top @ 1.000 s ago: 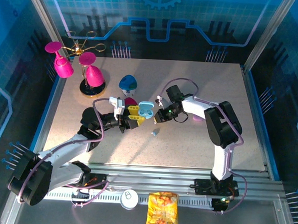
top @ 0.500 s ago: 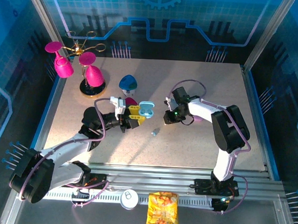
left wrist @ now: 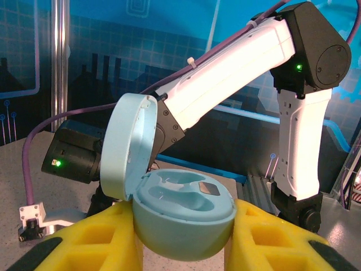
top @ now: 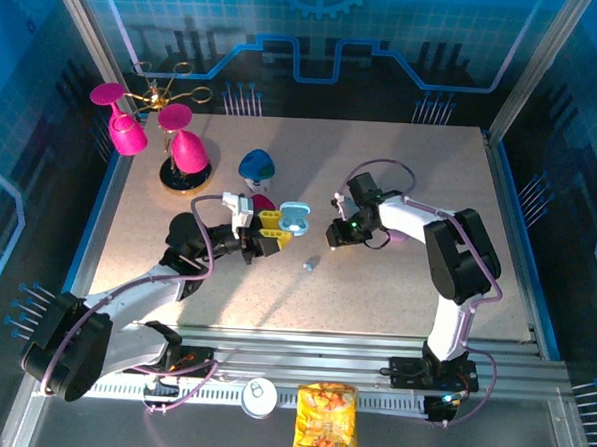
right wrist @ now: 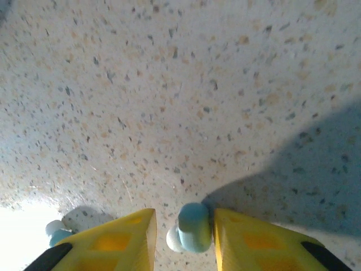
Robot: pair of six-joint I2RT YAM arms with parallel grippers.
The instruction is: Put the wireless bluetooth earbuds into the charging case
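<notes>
Left end effector (left wrist: pixel 183 241) grips the open case (left wrist: pixel 180 210); right end effector (right wrist: pixel 184 238), narrowly open astride a bud (right wrist: pixel 194 226), should centre, then close.

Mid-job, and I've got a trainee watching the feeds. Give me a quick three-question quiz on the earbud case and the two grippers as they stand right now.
1. True or false: the charging case has its lid shut.
2. Short answer: which gripper holds that case?
3. Pick one: what sits between the fingers of the right gripper, down at the tabletop? A) a coin B) a pale blue earbud C) a battery

Key: 1 false, the lid stands open; 2 the left gripper; 3 B.
</notes>
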